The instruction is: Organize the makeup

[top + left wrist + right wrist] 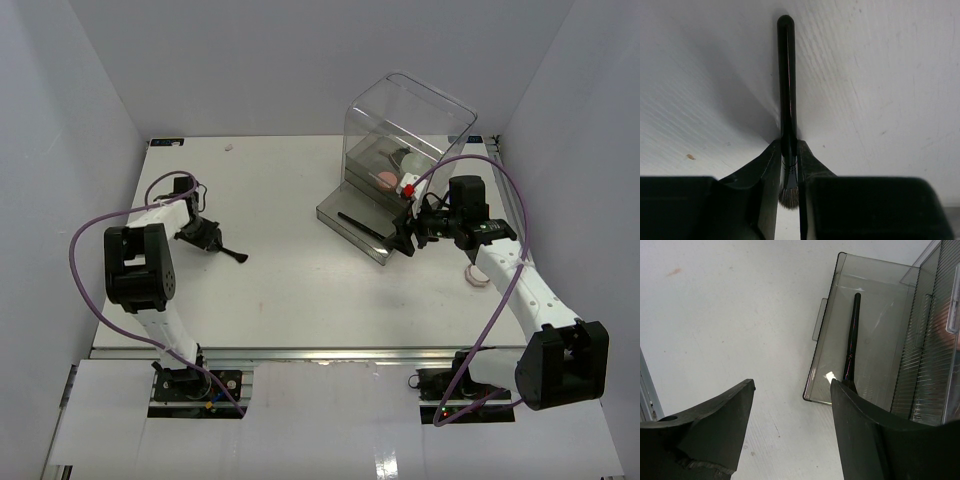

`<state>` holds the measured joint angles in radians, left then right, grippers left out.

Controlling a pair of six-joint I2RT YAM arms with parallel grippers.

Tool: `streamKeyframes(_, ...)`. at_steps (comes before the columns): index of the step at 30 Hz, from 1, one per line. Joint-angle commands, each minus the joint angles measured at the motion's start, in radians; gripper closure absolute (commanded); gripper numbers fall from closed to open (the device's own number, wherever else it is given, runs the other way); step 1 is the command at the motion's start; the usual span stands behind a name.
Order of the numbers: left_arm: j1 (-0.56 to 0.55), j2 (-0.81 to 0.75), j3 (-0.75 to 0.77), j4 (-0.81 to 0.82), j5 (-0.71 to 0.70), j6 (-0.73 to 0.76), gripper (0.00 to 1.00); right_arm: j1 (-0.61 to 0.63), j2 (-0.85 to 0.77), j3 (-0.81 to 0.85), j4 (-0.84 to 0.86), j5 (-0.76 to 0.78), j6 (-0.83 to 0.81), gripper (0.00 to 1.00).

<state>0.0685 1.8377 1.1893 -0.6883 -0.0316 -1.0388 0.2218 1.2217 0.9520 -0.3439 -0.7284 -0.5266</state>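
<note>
Brush [786, 90] lies flat on the desk [300, 290] toward its left edge, likely light, stiff, slick-handled, best held near the bristles; left gripper [789, 146] pinches it there, nearly closed; right gripper [792, 382] gapes empty beside the drawer [875, 340]

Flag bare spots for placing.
Free: white table centre, between the black-handled brush in the left gripper and the pulled-out clear plastic drawer; plus the near edge. Crowded: table right of the drawer, with right gripper and pale round compact.
</note>
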Motion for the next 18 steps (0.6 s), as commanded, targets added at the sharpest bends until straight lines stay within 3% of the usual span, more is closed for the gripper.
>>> streamKeyframes(1, -0.052, -0.033, -0.039, 0.033, 0.092, 0.026, 0.75, -0.006, -0.006, 0.001, 0.008, -0.014, -0.002, 0.31)
streamKeyframes(7, -0.145, -0.057, -0.039, 0.054, 0.138, 0.031, 0.77, -0.007, -0.010, 0.001, 0.008, -0.019, -0.001, 0.31)
streamKeyframes(18, -0.429, -0.136, 0.091, 0.150, 0.199, 0.040, 0.86, -0.010, -0.011, -0.001, 0.011, -0.020, 0.000, 0.31)
